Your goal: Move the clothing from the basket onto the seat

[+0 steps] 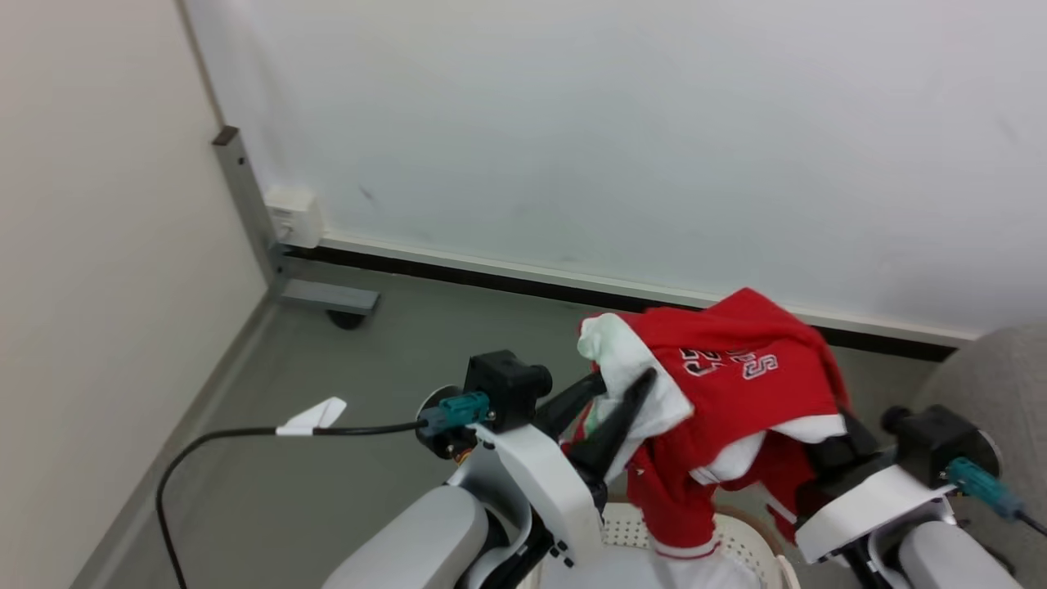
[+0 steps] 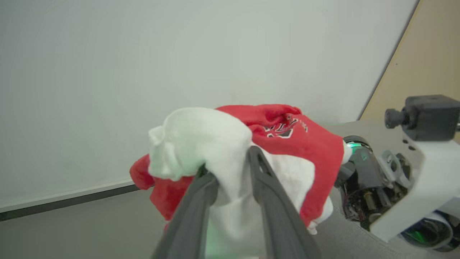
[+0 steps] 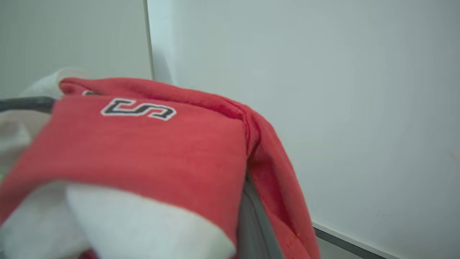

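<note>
Head view shows the red jersey (image 1: 736, 384) lifted in the air between the two arms, bunched, with its lower hem hanging down to the basket (image 1: 740, 540) directly below. It has not yet reached the seat (image 1: 1006, 368), which stands at the right edge, near the right arm. The left pincer (image 1: 626, 376) grips a thick white fold at the jersey's left end, its fingers standing apart and opening, with cloth between them in the left wrist view. The other end lies draped over the right pincer (image 1: 834, 462); one dark finger (image 3: 251, 223) shows under the red cloth, and I cannot tell whether that pincer is clamped or merely propping the cloth. That is probably the main risk: if the jersey only rests there, a swing toward the seat could let it slide off and hang from the left side alone. The trailing hem could also catch on the basket's rim and drag.
</note>
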Controlling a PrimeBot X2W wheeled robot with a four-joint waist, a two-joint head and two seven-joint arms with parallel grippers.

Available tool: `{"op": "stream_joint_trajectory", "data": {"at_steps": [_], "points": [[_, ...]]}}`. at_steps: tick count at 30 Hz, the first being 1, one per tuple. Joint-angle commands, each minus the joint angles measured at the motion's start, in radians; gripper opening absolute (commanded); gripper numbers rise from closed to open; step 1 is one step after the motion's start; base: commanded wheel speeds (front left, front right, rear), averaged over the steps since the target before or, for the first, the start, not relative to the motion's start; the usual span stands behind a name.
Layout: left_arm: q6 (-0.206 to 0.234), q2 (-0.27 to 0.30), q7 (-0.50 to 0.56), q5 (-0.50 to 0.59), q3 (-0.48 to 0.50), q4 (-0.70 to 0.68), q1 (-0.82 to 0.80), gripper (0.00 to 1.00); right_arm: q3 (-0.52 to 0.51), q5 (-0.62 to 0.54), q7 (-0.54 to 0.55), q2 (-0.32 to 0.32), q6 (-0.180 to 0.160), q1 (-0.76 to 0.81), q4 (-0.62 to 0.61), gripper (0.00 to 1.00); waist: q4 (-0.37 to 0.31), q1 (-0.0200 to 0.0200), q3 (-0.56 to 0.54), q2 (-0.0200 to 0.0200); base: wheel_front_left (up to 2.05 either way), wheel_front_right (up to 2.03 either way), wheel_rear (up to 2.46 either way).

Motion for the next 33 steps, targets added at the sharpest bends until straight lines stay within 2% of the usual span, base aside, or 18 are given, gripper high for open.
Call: {"op": "stream_joint_trajectory", "data": {"at_steps": [1,7,12,20,25,33], "points": [[-0.003,0.011,-0.011,-0.001,-0.004,-0.014,0.019,1.0,-0.042,-0.014,0.0,-0.01,-0.002,0.024,-0.026,0.0,-0.044,-0.0001,0.017,0.0,0.0,0.0,0.0],[0.002,0.028,-0.023,0.008,-0.018,-0.047,0.054,1.0,-0.162,-0.047,0.0,-0.018,-0.002,0.058,-0.101,0.0,-0.141,-0.0001,0.032,0.0,0.0,0.0,0.0],[0.016,0.04,-0.042,0.018,-0.019,-0.046,0.071,1.0,-0.211,-0.053,0.0,-0.032,-0.002,0.062,-0.154,0.0,-0.237,-0.0001,0.047,0.0,0.0,0.0,0.0],[0.017,0.039,-0.078,0.034,-0.027,-0.054,0.066,1.0,-0.294,-0.078,0.0,-0.078,-0.002,0.088,-0.245,0.0,-0.399,-0.0001,0.065,0.0,0.0,0.0,0.0],[0.02,0.047,-0.102,0.049,-0.033,-0.05,0.059,1.0,-0.354,-0.099,0.0,-0.086,-0.002,0.123,-0.306,0.0,-0.491,-0.0001,0.068,0.0,0.0,0.0,0.0],[0.024,0.046,-0.145,0.076,-0.041,-0.036,0.056,1.0,-0.4,-0.101,0.0,-0.073,-0.002,0.179,-0.369,0.0,-0.584,-0.0001,0.078,0.0,0.0,0.0,0.0]]}}
